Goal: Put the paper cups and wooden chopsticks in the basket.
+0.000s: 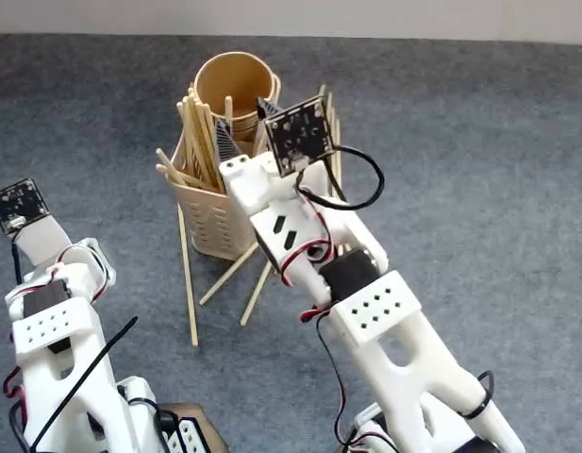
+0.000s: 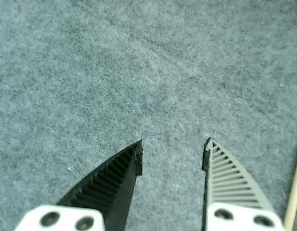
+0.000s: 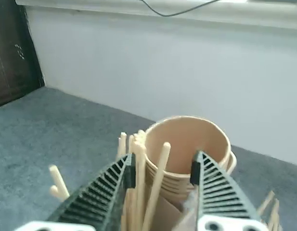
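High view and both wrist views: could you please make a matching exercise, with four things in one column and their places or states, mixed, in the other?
1. paper cups
2. loose chopsticks
3. left gripper
4. right gripper

A. open over bare carpet
B. on the carpet beside the basket
C. stacked in the basket
D. open just above the cups

Pairs: 1-C, 2-B, 3-A, 4-D

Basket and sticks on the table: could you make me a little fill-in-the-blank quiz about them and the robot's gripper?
The paper cups are stacked ____ the basket.
Outside it, ____ chopsticks lie on the grey carpet.
The right gripper is above the basket, jaws ____.
Answers: inside, three, open.
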{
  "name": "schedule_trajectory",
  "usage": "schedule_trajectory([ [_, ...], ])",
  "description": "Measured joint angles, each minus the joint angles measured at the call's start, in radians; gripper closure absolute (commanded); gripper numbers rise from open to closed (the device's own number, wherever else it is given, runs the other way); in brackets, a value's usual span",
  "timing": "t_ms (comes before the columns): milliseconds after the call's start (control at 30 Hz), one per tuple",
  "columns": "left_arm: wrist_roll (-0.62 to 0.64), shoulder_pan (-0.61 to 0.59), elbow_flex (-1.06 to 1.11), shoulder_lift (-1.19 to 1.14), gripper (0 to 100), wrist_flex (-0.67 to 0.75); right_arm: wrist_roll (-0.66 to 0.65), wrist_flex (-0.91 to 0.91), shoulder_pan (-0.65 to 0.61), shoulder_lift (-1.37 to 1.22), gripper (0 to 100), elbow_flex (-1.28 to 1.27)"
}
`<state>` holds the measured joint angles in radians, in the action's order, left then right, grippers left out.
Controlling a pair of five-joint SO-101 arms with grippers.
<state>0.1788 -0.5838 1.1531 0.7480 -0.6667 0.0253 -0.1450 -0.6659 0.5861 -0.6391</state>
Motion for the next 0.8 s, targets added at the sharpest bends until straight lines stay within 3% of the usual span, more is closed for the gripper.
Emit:
schedule_trajectory([
  [100,0.000,0.000,0.000,0.000,79,0.000,-0.011,-0.146,0.058,0.009,80.7,0.061],
  [267,0.000,0.000,0.000,0.000,79,0.000,-0.015,-0.575,0.192,0.029,80.7,0.265],
  [400,0.000,0.014,0.000,0.000,79,0.000,-0.075,-0.799,0.224,-0.089,80.7,0.305],
  [533,0.000,0.018,0.000,0.000,79,0.000,-0.092,-0.804,0.227,-0.325,80.7,0.305],
  [800,0.000,0.018,0.000,0.000,79,0.000,-0.092,-0.575,0.295,-0.760,80.7,0.344],
])
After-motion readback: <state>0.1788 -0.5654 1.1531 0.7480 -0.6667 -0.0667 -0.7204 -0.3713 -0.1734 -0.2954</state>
